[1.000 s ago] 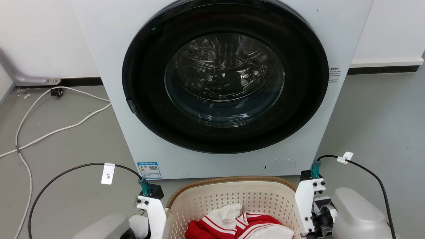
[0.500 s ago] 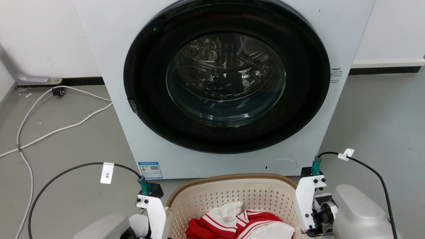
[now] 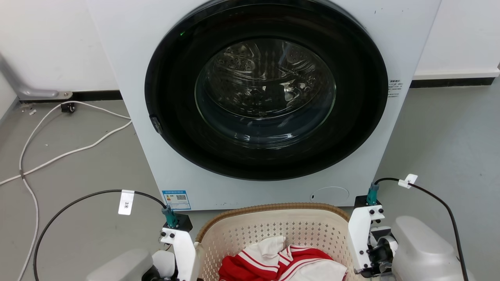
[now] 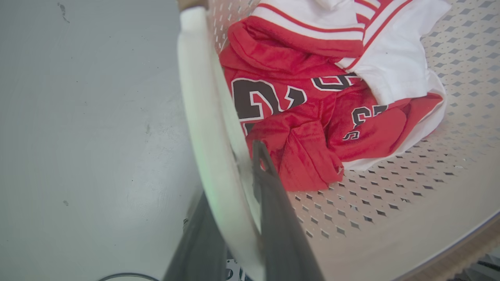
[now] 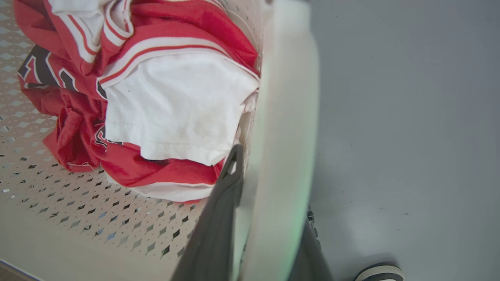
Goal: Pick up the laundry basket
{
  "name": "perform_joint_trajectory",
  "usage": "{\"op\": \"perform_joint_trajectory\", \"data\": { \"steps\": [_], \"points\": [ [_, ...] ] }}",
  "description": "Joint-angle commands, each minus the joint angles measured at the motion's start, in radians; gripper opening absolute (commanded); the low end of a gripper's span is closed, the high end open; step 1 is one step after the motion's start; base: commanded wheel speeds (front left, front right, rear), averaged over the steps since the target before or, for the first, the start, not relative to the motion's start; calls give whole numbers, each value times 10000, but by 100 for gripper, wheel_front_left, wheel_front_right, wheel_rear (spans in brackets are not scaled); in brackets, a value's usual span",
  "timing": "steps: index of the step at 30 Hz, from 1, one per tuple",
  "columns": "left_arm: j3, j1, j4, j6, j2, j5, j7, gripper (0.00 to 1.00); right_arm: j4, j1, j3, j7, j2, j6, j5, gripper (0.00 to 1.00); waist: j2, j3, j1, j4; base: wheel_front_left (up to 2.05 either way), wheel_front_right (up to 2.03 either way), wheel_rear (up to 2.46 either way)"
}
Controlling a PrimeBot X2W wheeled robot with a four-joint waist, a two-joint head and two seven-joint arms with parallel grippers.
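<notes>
The laundry basket (image 3: 273, 206), cream and perforated with a brown woven-look rim, sits at the bottom centre of the head view, just in front of the washing machine. A red and white jersey (image 3: 281, 260) lies inside it. My left gripper (image 4: 234, 203) straddles the basket's white left handle (image 4: 203, 117), one dark finger inside the wall and one outside, shut on it. My right gripper (image 5: 269, 210) is shut the same way on the white right handle (image 5: 285, 117). In the head view my wrists flank the basket, with the fingers hidden below them.
A white front-loading washing machine (image 3: 265, 183) with its round dark door shut stands directly behind the basket. White cables (image 3: 58, 156) trail over the grey floor at the left. A dark rounded thing with a pale edge (image 5: 379, 273) lies on the floor by my right gripper.
The basket's rim and both wrists sit slightly higher in the head view than a second ago. The right wrist moved a little more. The view itself shifted slightly.
</notes>
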Motion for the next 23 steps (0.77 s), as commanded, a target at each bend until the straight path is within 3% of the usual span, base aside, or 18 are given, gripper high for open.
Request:
{"op": "perform_joint_trajectory", "data": {
  "steps": [1, 23],
  "points": [
    [-38, -62, 20, -132, 104, 76, 6, 0, 53, -179, 49, -51, -232, -2, -15, 0, 0, -4, 0, 4, 0, 0, 0],
    [-39, -31, 45, -131, 135, 77, 24, 0, 240, -271, 274, -150, -204, -3, 211, 0, 0, -20, 0, 33, 0, 0, 0]
  ]
}}
